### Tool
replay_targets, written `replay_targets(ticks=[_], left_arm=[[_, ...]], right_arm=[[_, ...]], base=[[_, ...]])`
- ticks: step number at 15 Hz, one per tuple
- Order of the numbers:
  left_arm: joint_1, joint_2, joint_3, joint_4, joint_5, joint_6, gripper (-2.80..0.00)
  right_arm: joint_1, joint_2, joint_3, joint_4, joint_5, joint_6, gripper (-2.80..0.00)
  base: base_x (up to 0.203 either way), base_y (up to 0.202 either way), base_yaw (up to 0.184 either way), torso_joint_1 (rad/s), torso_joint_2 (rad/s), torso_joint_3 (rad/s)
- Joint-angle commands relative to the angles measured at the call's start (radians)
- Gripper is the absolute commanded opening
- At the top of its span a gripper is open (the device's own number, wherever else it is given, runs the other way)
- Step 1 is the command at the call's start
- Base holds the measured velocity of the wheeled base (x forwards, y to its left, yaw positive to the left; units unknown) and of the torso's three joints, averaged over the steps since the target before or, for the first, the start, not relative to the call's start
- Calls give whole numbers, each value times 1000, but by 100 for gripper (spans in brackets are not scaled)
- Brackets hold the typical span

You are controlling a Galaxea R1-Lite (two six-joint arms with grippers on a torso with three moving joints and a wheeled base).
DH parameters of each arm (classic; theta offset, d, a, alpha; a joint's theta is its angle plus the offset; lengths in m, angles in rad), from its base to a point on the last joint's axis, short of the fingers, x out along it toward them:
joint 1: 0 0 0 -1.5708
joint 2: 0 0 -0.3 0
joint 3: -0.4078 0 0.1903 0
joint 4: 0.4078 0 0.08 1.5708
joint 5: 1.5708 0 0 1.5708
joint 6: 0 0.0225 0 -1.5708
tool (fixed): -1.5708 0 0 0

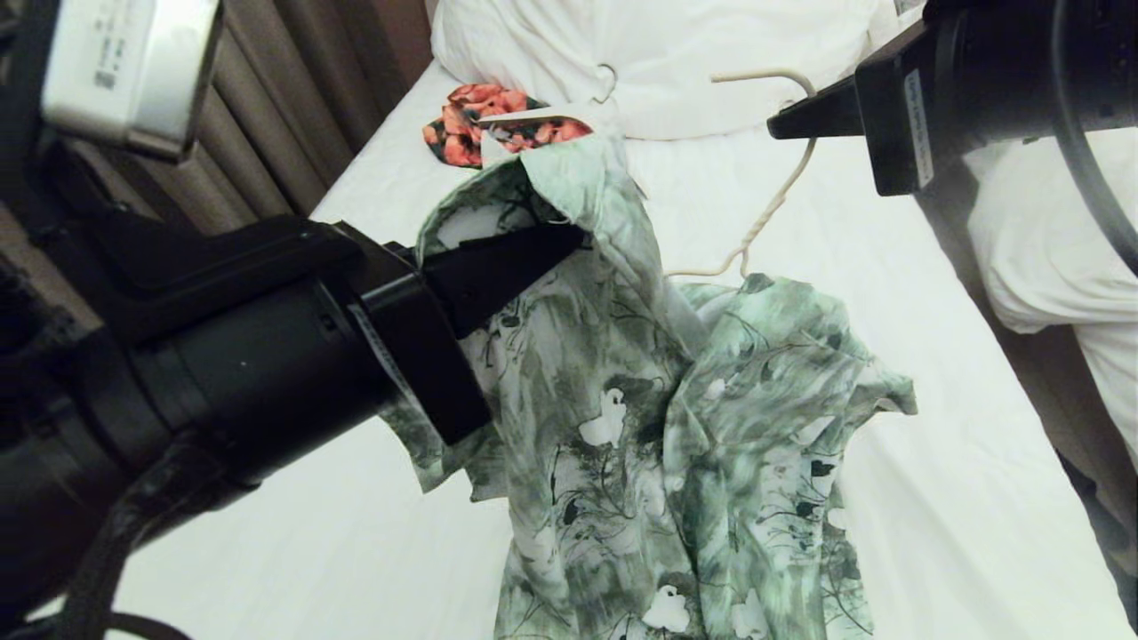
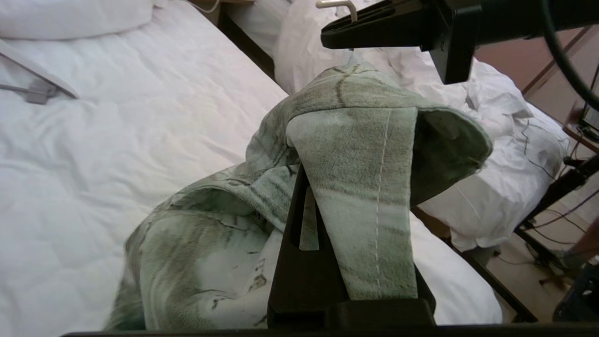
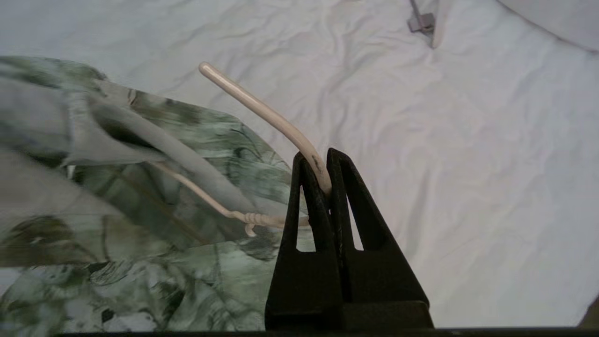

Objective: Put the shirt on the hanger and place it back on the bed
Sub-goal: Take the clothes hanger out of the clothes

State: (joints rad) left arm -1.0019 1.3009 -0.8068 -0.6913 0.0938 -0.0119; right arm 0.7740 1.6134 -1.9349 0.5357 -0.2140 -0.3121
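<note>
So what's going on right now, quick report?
Left claw shut on the shirt, lifting its collar. Right claw shut on the hanger hook, hanger partly inside shirt. Nothing blocking.

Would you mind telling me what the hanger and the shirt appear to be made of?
The hanger looks like wire with a smooth cream coating, probably plastic: it is thin, slightly glossy, and twisted around itself at the neck. The shirt looks like a light woven fabric, matte, perhaps cotton or viscose: it drapes in soft folds, and a stitched seam shows along the edge.

White-sheeted bed (image 1: 889,293); shirt (image 1: 640,427), orange floral garment (image 1: 471,124), pillow (image 1: 676,53)
</note>
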Motion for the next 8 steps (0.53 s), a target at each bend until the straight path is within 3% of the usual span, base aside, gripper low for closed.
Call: replay_targets(ticks=[1,8], left_arm=[[-2,-14,-8,-5,5,5,-280],[0,53,12,-11,5,8,-280]], right_arm=[[14,-1,19,2,-3,-1,-280],[21,-12,36,-2,-5,1,-280]], base=[[0,0,0,0,0,0],[0,0,0,0,0,0]])
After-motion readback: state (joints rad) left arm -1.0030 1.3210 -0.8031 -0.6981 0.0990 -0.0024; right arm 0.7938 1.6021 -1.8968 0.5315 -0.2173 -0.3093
